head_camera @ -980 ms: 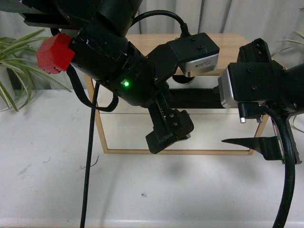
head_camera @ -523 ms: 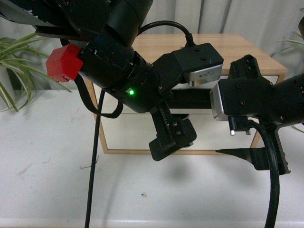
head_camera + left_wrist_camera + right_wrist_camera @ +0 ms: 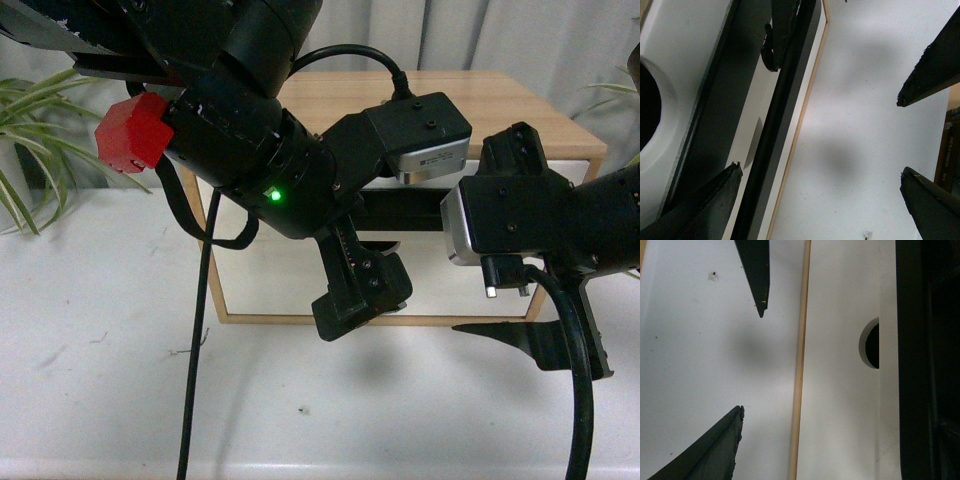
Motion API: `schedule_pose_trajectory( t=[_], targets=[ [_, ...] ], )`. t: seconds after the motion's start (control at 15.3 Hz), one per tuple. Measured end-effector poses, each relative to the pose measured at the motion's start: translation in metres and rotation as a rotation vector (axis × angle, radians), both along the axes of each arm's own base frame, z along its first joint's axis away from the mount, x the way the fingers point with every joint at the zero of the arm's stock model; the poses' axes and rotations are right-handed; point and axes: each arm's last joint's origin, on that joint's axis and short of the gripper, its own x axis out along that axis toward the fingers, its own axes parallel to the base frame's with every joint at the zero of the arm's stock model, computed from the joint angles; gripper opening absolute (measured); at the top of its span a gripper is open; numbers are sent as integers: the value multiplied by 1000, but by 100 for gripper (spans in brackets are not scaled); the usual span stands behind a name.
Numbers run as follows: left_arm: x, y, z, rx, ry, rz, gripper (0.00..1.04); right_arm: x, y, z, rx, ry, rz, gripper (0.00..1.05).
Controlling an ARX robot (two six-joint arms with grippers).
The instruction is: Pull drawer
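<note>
The left gripper [image 3: 752,115] hangs spread close before the drawer [image 3: 680,45], its fingers lying along the black bar handle [image 3: 405,212] and pinching nothing. It should probably seat squarely on that bar, then pull straight back so the wooden cabinet [image 3: 500,95] stays put. The drawer sits in the upper slot, seemingly shut, contents hidden. The right gripper [image 3: 750,361] is spread too, empty, above the table [image 3: 100,350].

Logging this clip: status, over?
Left gripper open, fingers astride black bar handle of white-fronted wooden drawer. Right gripper open, empty, over white table. Nothing seen blocking.
</note>
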Motion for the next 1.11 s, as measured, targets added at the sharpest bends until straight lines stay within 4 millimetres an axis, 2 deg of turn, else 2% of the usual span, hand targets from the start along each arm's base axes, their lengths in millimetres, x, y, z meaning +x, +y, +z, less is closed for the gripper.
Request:
schedule_pose_trajectory(
  t=[0.26,0.59,0.78,1.11],
  targets=[
    [-5,2,-5,1,26,-8,98,-9,-2,2,-1,9,-3,98],
    [-25,4,-3,-10,46,-30,98,-33,-7,3,6,22,-5,98],
    [-49,8,-3,-40,50,-45,98,-61,-12,-1,-5,3,16,98],
    [-65,10,-5,-51,62,-59,98,-76,-13,-4,-6,4,39,98]
  ],
)
